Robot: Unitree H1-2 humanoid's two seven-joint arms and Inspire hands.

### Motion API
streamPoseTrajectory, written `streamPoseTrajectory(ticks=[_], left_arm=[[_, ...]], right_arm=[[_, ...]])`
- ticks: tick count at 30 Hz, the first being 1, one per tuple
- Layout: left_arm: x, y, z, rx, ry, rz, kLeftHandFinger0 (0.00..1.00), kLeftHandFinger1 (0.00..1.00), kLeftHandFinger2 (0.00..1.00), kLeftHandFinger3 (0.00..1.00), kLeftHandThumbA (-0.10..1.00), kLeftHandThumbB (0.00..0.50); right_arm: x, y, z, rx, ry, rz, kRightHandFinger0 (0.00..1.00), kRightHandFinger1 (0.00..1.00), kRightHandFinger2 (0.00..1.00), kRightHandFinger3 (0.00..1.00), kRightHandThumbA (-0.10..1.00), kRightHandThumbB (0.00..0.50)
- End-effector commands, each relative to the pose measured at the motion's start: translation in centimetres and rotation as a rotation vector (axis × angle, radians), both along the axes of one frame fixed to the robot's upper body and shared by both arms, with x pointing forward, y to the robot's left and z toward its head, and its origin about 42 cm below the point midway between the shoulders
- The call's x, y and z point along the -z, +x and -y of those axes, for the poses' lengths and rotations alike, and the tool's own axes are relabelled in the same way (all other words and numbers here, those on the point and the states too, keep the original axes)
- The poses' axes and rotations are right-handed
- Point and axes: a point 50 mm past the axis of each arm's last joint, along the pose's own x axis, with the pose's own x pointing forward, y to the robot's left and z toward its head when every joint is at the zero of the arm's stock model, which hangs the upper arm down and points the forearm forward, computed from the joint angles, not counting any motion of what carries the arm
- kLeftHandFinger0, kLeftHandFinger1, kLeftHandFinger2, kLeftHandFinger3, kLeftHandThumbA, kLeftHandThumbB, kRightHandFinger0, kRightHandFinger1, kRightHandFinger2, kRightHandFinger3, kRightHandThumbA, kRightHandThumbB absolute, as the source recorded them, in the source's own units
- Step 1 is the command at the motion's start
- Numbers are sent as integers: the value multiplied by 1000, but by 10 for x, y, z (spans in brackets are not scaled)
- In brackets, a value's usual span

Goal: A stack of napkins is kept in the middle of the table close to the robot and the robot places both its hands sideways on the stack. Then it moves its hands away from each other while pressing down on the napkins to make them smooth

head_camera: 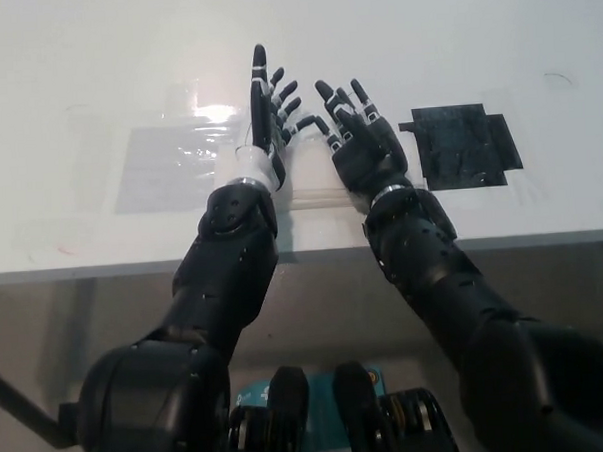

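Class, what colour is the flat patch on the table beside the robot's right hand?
Black patch, clearest in the head view.
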Motion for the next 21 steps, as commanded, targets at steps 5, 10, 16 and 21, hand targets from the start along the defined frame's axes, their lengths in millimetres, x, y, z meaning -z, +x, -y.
streamPoseTrajectory(ticks=[5,10,16,21], left_arm=[[15,-6,-5,4,29,-28,1000,1000,1000,1000,1000,422],[16,-5,-11,-8,38,-27,1000,1000,1000,1000,1000,419],[24,-9,-9,-1,28,-44,1000,1000,1000,1000,1000,410],[34,-10,-29,-19,38,-61,1000,1000,1000,1000,1000,404]], right_arm=[[-4,4,9,-12,-62,21,1000,1000,1000,1000,1000,412],[-5,7,16,-11,-50,21,1000,1000,1000,1000,1000,430],[12,-2,11,-14,-62,-14,1000,1000,1000,1000,1000,405],[22,-3,28,10,-71,-43,1000,1000,1000,1000,1000,417]])
